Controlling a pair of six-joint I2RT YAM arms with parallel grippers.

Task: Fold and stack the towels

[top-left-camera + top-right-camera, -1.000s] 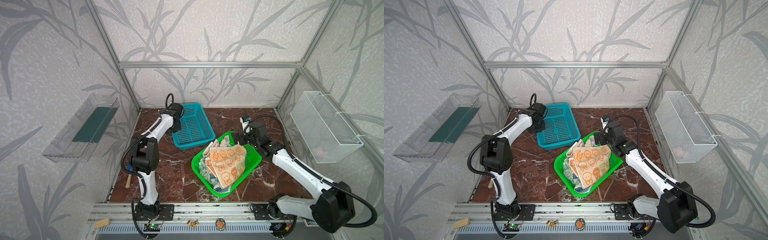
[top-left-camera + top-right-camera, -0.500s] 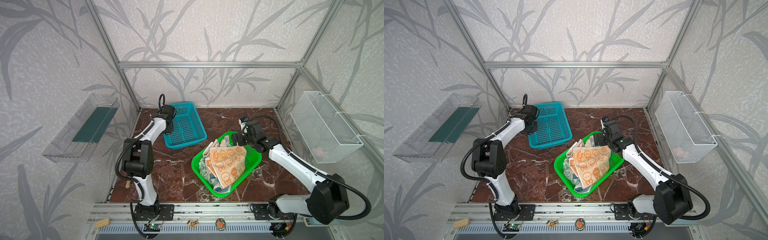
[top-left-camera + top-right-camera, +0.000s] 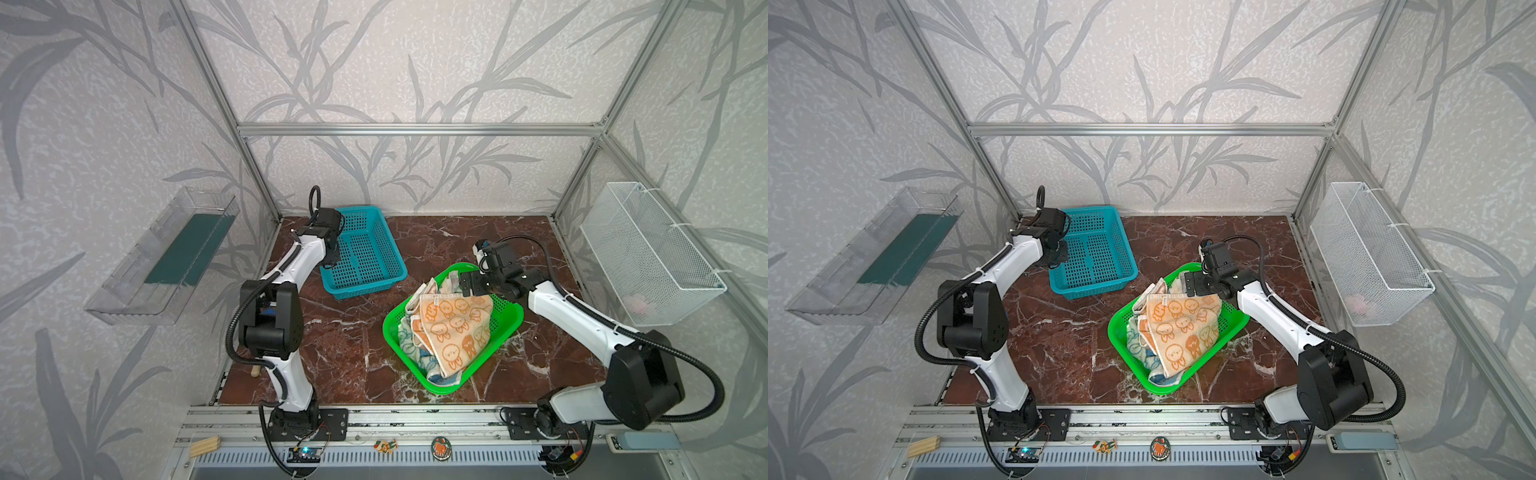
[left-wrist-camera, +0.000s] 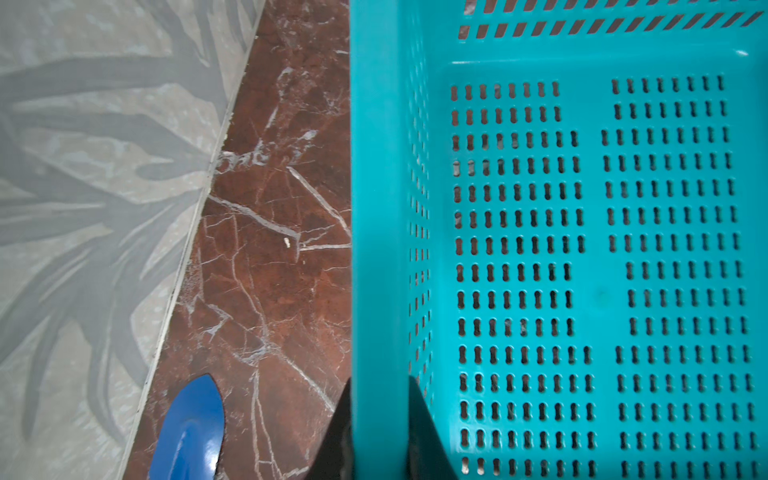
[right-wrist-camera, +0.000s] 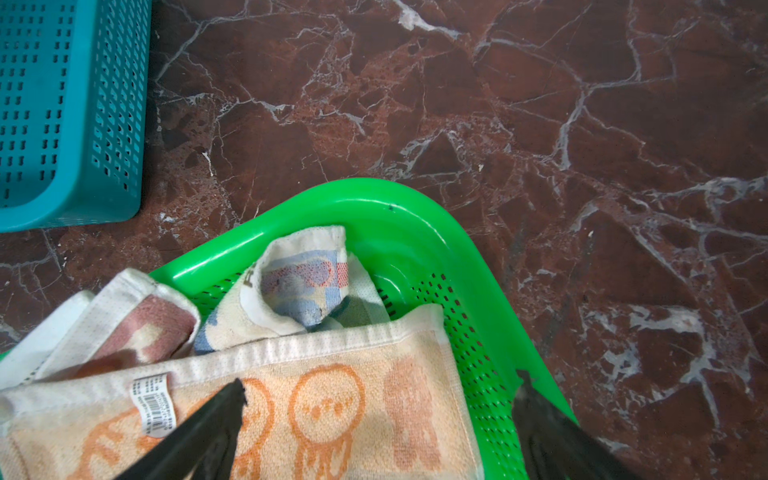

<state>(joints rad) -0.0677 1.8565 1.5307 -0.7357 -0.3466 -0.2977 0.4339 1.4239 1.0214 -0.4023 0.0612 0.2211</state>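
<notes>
Item: we record the towels (image 3: 452,328), heaped loose in the green basket (image 3: 390,332) with the orange-bunny one on top, just under our right gripper (image 5: 380,384), jaws spread wide, while our left gripper (image 4: 379,382), well apart from them, pinches the wall of the blue basket (image 4: 382,166).

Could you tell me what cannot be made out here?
Blue-patterned towel: both top views, mostly under the orange-bunny towel.
Striped towel lettering: right wrist view, lost in a fold.
Pink item in the wire basket: both top views, too small.
Blue object: left wrist view, cut by the edge.
</notes>
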